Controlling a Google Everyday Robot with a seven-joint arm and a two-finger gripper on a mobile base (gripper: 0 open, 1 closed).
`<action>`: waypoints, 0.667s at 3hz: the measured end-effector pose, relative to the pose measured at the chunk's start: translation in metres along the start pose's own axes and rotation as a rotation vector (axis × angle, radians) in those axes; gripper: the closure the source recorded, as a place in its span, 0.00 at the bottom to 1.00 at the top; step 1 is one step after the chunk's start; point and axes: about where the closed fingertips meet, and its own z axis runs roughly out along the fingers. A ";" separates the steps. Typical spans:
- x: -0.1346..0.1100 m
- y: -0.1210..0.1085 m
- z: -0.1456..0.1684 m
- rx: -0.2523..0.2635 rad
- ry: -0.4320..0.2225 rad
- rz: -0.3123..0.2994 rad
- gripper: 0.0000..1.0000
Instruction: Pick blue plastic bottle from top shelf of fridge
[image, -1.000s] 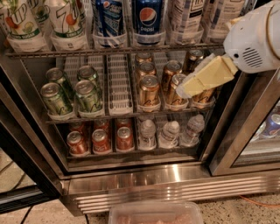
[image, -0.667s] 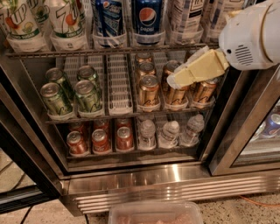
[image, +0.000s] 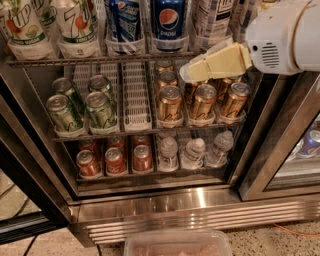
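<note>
The fridge (image: 150, 212) stands open. In the middle of its top shelf (image: 100, 59) stands the blue plastic bottle (image: 212, 17). The claw (image: 188, 72) hangs just below the bottle; wide or narrow, I cannot tell.

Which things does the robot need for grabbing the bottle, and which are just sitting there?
Needed: blue bottle, top shelf, fridge, gripper just below that shelf, before the gold cans.
Just there: other Pepsi bottle, 7UP bottles, green cans, red cans, water bottles, tub.
</note>
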 end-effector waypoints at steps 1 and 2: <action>0.000 0.000 0.000 0.000 0.000 0.000 0.00; -0.001 0.012 0.004 -0.042 0.017 0.000 0.00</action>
